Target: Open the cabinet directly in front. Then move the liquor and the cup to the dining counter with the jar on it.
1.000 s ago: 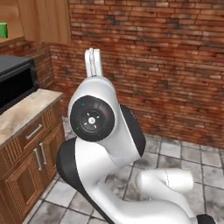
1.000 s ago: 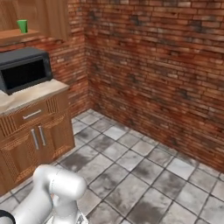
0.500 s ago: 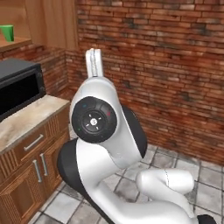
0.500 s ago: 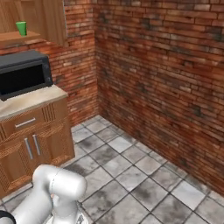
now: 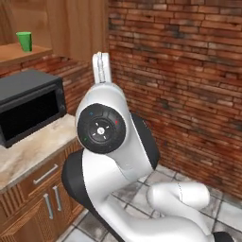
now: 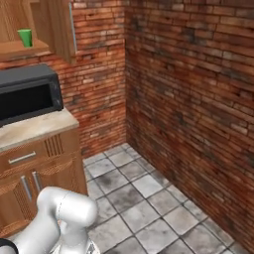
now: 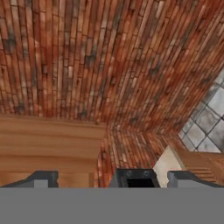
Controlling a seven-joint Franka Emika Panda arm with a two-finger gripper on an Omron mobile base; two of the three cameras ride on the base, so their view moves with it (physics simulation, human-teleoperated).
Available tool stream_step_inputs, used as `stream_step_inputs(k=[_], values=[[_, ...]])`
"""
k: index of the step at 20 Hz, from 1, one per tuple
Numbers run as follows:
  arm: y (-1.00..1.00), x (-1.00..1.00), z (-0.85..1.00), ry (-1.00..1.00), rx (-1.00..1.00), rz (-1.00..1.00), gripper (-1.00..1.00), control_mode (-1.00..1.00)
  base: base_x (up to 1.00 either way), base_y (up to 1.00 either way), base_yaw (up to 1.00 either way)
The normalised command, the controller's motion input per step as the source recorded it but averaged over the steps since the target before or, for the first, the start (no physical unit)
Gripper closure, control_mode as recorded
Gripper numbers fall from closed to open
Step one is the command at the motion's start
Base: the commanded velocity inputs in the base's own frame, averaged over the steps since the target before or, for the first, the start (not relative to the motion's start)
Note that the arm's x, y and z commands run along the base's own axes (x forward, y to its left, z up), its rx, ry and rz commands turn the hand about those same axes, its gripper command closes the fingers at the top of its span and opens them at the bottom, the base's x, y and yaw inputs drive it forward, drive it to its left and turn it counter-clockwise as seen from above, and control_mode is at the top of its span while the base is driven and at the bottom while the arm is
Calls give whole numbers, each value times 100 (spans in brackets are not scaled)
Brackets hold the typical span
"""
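Note:
The cabinet point(image 6: 58, 25) hangs at the upper left with its door swung out, the silver bar handle point(image 6: 72, 27) along the door's edge. On its shelf point(image 5: 28, 53) stands the green cup point(image 5: 23, 41), also seen from the right side as the cup point(image 6: 25, 37). My arm is folded up close to the base. In the hand view my gripper point(image 7: 113, 180) is open, its fingertips point(image 7: 43, 178) wide apart with nothing between them, facing the brick wall and the cabinet door point(image 7: 48, 148). The liquor, the dining counter and the jar are out of view.
A black microwave point(image 5: 28, 106) sits on the narrow marble worktop point(image 5: 33, 151) under the cabinet, above low base cabinets point(image 6: 34, 173). Brick walls point(image 6: 188, 99) meet in a corner to the right. Grey floor tiles point(image 6: 144, 198) lie between the base cabinets and the wall.
The whole picture has shifted: the base has turned toward the cabinet, so the microwave, worktop and cup now sit further into view. The arm keeps its pose and the gripper stays open.

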Motion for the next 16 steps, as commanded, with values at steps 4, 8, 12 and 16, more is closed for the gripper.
stream_step_inputs(k=[4, 8, 12, 16], values=[[0, 0, 0, 0, 0, 0, -100, 100, 100, 0, 33], [0, 0, 0, 0, 0, 0, -100, 100, 100, 1, 32], [0, 0, 0, 0, 0, 0, -100, 100, 94, 8, 35], [0, 0, 0, 0, 0, 0, -100, 100, 83, 7, 37]])
